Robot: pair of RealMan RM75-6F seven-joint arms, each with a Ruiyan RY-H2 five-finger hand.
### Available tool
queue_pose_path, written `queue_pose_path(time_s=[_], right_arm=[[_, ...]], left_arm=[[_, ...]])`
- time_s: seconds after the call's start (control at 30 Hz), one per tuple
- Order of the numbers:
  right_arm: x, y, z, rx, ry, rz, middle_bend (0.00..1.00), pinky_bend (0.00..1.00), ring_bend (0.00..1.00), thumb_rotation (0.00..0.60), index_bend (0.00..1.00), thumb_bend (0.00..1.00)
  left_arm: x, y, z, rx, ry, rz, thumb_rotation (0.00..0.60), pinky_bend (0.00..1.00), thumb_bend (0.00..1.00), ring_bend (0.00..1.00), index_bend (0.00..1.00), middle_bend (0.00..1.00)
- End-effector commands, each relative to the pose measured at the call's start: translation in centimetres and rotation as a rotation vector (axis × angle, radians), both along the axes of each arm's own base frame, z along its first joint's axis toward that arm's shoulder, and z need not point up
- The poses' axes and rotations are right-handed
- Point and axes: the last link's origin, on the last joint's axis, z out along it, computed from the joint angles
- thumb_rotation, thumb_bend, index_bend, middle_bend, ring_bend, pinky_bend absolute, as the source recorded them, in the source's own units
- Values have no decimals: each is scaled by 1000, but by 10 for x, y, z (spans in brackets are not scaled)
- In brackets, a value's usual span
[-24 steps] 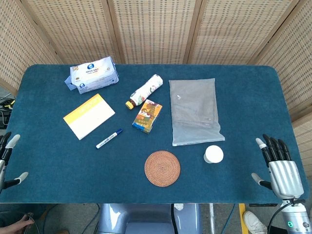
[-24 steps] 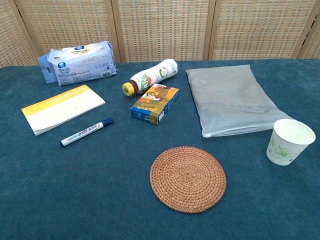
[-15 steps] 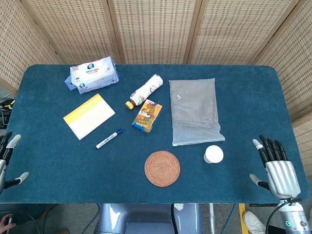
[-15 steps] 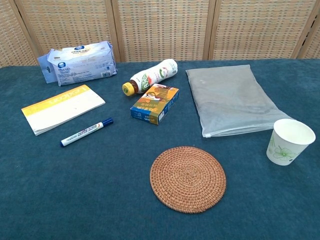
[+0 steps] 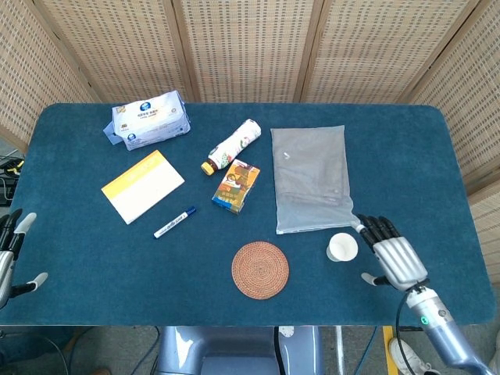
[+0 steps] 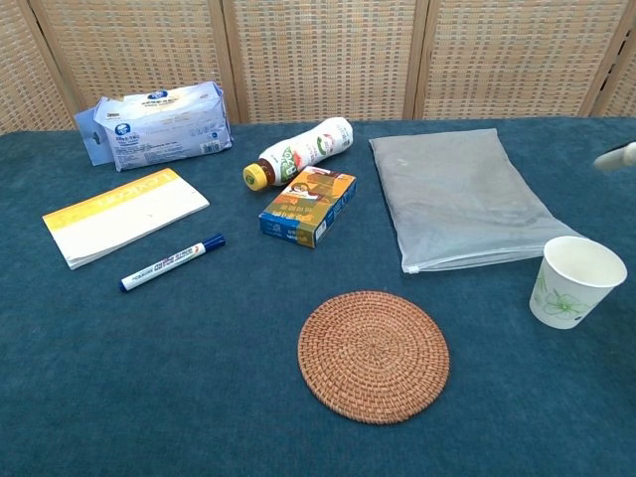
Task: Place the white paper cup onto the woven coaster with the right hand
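Observation:
The white paper cup [image 5: 342, 248] [image 6: 573, 281] with a green flower print stands upright on the blue table, right of the round woven coaster [image 5: 260, 269] [image 6: 374, 355]. My right hand [image 5: 393, 258] hovers just right of the cup, fingers spread, holding nothing; a small gap separates it from the cup. In the chest view only a fingertip [image 6: 618, 156] shows at the right edge. My left hand [image 5: 11, 254] hovers open at the table's far left edge, away from everything.
A grey zip bag [image 5: 312, 178] lies just behind the cup. Further left are a small juice carton [image 5: 236, 186], a lying bottle [image 5: 231, 146], a blue marker [image 5: 175, 222], a yellow-white notepad [image 5: 143, 186] and a tissue pack [image 5: 148, 119]. Wicker screens stand behind the table.
My right hand has moved left from the table's right edge to a spot close beside the cup. The cup, coaster and left hand have not moved.

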Motion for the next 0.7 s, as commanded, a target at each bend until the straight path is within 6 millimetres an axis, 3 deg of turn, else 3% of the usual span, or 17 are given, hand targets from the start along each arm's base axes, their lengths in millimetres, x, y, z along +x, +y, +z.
queue_pose_path(time_s=[0.03, 0.27, 0.47, 0.7], right_arm=[[9, -19, -16, 63, 18, 24, 48, 25, 0, 600, 70, 0], [17, -37, -44, 179, 32, -14, 84, 93, 11, 600, 93, 0], [15, -51, -56, 162, 82, -7, 154, 175, 75, 600, 168, 0], [14, -61, -60, 99, 130, 15, 429, 582, 439, 600, 424, 62]], left_arm=[[0, 2, -1, -4, 4, 7, 600, 0, 0, 0, 0, 0], [-2, 5, -3, -8, 9, 20, 600, 0, 0, 0, 0, 0], [-2, 5, -4, -10, 10, 23, 600, 0, 0, 0, 0, 0], [-3, 6, -3, -8, 5, 28, 600, 0, 0, 0, 0, 0]])
